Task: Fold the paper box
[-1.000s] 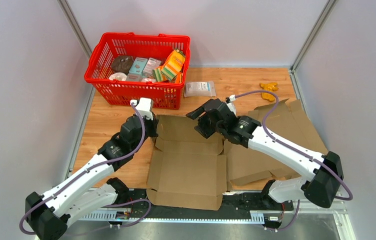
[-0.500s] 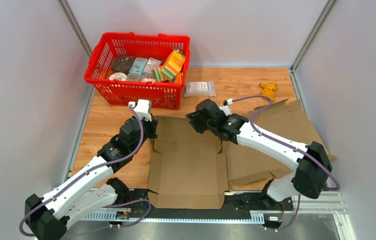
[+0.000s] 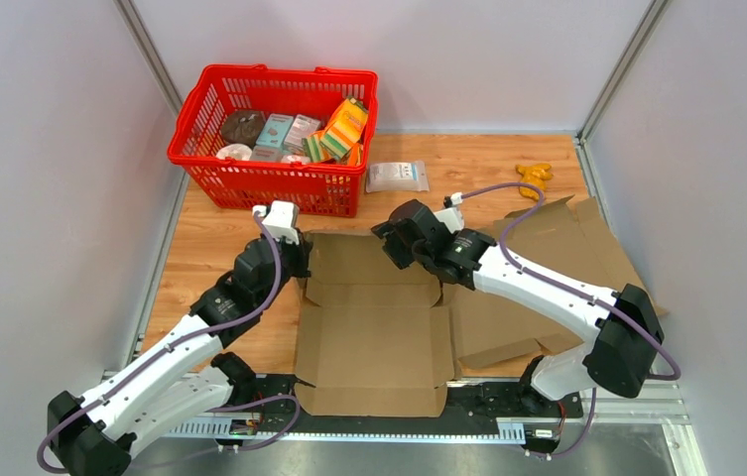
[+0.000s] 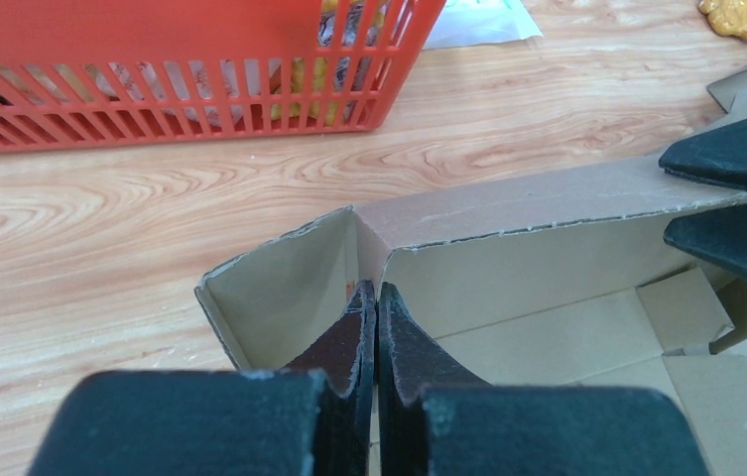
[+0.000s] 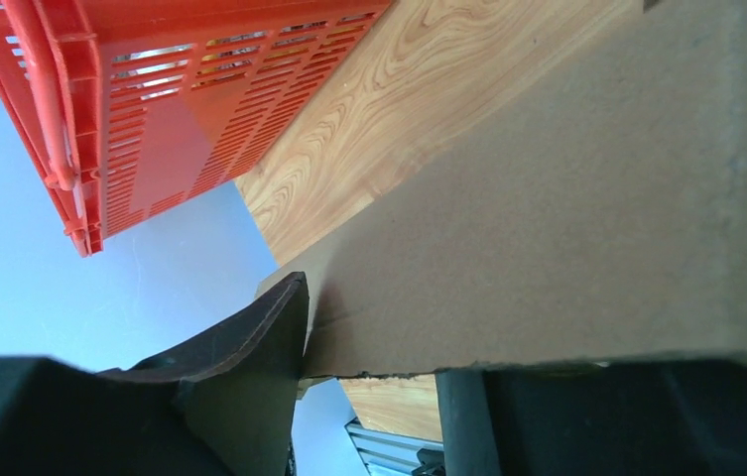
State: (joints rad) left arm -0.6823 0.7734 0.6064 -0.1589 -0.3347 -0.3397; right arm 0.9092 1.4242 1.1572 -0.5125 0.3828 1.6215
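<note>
The brown paper box (image 3: 374,327) lies opened out on the table between my arms. Its far wall (image 4: 548,213) stands raised, and a small side flap (image 4: 280,283) is folded in at the far-left corner. My left gripper (image 3: 299,261) is shut, and its tips (image 4: 370,291) press into that inner corner. My right gripper (image 3: 394,241) is open and straddles the right end of the far wall. Its dark fingers (image 4: 736,159) show in the left wrist view, above and below the wall's edge. In the right wrist view the wall's outer face (image 5: 567,228) lies across my right gripper (image 5: 374,347).
A red basket (image 3: 212,177) full of groceries stands at the far left, close behind the box. A white packet (image 3: 396,177) and a yellow toy (image 3: 535,177) lie on the wood at the back. More flat cardboard (image 3: 567,258) lies to the right under the right arm.
My right gripper has moved a little left and away from me along the far wall, and its arm has shifted. The left gripper has barely moved at the box corner.
</note>
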